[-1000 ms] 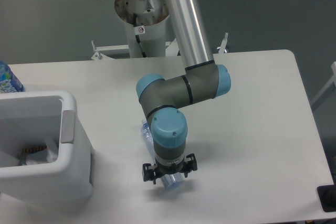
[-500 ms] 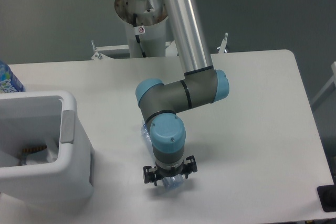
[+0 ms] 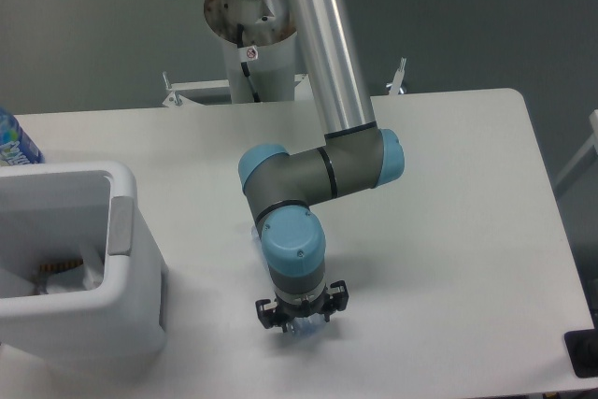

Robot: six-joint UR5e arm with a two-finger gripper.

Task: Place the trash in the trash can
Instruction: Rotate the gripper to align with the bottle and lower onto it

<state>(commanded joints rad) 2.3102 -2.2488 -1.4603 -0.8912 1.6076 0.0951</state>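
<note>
The crushed clear plastic bottle (image 3: 297,327) lies on the white table, almost wholly hidden under my wrist; only a sliver of clear plastic shows below it, and its label is not visible. My gripper (image 3: 301,318) points straight down over the bottle, its black knuckles spread wide, so it looks open with the jaws either side of the bottle. The white trash can (image 3: 140,306) stands at the left front, well apart from the gripper. A crumpled white wad (image 3: 82,279) lies inside it.
A blue-labelled water bottle (image 3: 13,142) stands at the far left behind the trash can. The arm's base column (image 3: 250,53) rises at the back. A black object (image 3: 584,354) sits at the table's front right corner.
The wrist has come lower over the bottle. Less of the bottle shows now. The trash can has not moved.
</note>
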